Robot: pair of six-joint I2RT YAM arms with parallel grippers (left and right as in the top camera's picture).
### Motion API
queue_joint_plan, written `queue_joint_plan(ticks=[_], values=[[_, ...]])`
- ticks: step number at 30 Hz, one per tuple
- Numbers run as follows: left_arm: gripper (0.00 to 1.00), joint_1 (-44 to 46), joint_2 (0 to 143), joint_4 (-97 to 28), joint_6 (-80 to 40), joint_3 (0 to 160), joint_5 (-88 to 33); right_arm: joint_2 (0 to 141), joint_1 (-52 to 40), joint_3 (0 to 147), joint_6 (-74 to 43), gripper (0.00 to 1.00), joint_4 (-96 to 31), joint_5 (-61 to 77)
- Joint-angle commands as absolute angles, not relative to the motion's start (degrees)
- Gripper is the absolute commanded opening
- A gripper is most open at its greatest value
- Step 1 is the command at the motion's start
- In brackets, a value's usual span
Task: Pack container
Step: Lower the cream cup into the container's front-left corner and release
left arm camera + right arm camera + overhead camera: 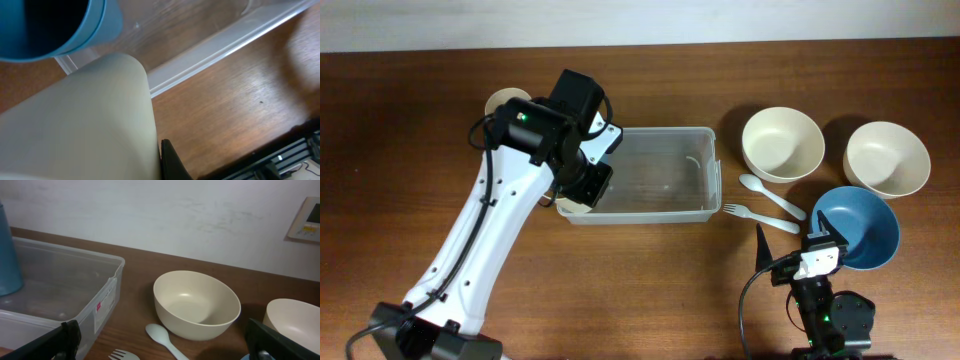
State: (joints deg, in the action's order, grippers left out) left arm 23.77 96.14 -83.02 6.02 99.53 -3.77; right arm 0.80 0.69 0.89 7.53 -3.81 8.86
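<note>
Over at the left end of the container, the left gripper is clamped tight around a cream cup, which fills the lower left of the left wrist view. A blue cup sits just beside it at the upper left of that frame. From the right wrist view it looks like it's standing inside the container, but I can't say for sure. The container itself is mid-frame in the overhead shot on the wooden table, long side running left to right. To its right there's a cream bowl, a second cream bowl and a blue bowl, with a pale spoon and fork lying between container and bowls. The right gripper, lower right, has its jaws spread wide with nothing in them.
</note>
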Motion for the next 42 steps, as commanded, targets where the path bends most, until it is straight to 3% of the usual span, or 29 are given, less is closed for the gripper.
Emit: queue_joint_plan(ticks=[1, 35, 36, 40, 42], values=[[0.02, 23.9, 97.1, -81.7, 5.9, 97.3, -2.0, 0.2, 0.4, 0.4, 7.5, 0.99, -4.0, 8.3], [0.02, 23.9, 107.9, -70.0, 5.9, 91.8, -2.1, 0.2, 0.4, 0.4, 7.5, 0.99, -4.0, 8.3], [0.06, 23.9, 107.9, -70.0, 5.9, 91.8, -2.1, 0.2, 0.4, 0.4, 7.5, 0.99, -4.0, 8.3], [0.54, 23.9, 107.9, -69.9, 5.9, 91.8, -2.1, 0.2, 0.4, 0.4, 7.5, 0.99, -4.0, 8.3], [0.65, 23.9, 107.9, -69.7, 5.9, 91.8, -2.1, 0.2, 0.4, 0.4, 7.5, 0.99, -4.0, 8.3]])
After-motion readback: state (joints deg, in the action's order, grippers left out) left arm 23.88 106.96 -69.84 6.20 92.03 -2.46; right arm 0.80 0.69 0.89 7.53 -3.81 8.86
